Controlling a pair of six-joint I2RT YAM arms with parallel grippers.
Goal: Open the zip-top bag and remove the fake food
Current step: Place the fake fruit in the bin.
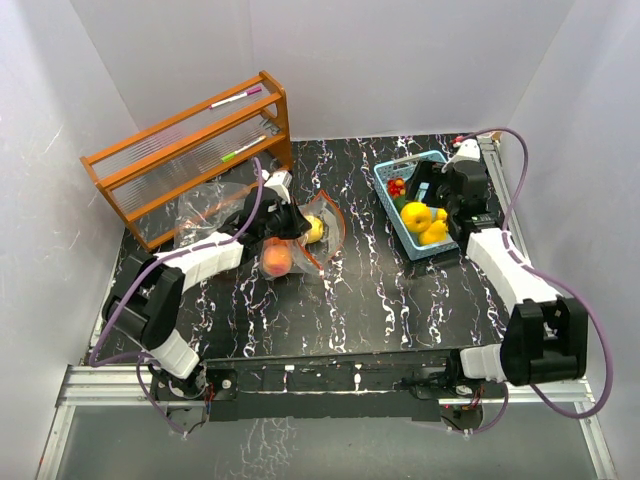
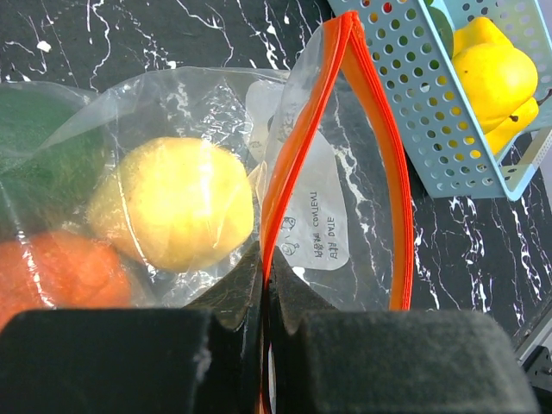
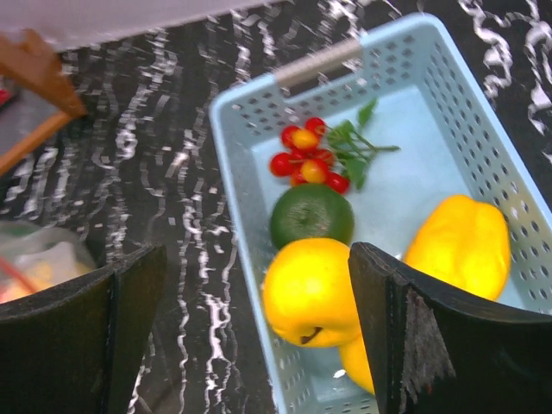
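**A:** Surface and room first.

**B:** The table [image 1: 380, 300] has a black marble-look top with white veining and a slight gloss. Plain white walls [image 1: 400, 60] stand at the left, back and right. An orange wooden rack [image 1: 190, 150] is at upper left, with marker pens [image 1: 236, 97] lying on its shelves.

**A:** Any writing?

**B:** One spot only. There is a white write-on patch [image 2: 315, 220] on the zip-top bag [image 2: 198, 103], with print turned sideways in the left wrist view. "DATE" is legible. The line beside it looks like "CONTENTS", but I'm not certain. The tiny icons under it are too small to read.

**A:** Left arm?

**B:** The left gripper [image 2: 265, 285] has its fingers pressed together on the bag's orange zip strip [image 2: 398, 224], at bottom centre of its own view. The bag's mouth gapes open.

**A:** Where is the fake food [image 1: 280, 260]?

**B:** It is split between two places. Some is in the bag, left of centre in the overhead view: a yellow piece [image 2: 172, 203], an orange piece [image 2: 60, 272] and a blurred green shape [image 2: 43, 164]. The rest is in the blue basket [image 3: 244, 207] at upper right: cherry tomatoes [image 3: 306, 155], a green lime [image 3: 310, 214], a yellow fruit [image 3: 310, 289] and a yellow pepper [image 3: 457, 246].

**A:** Right arm?

**B:** The right gripper [image 3: 254, 267] hovers over the basket with its fingers spread wide and nothing held.
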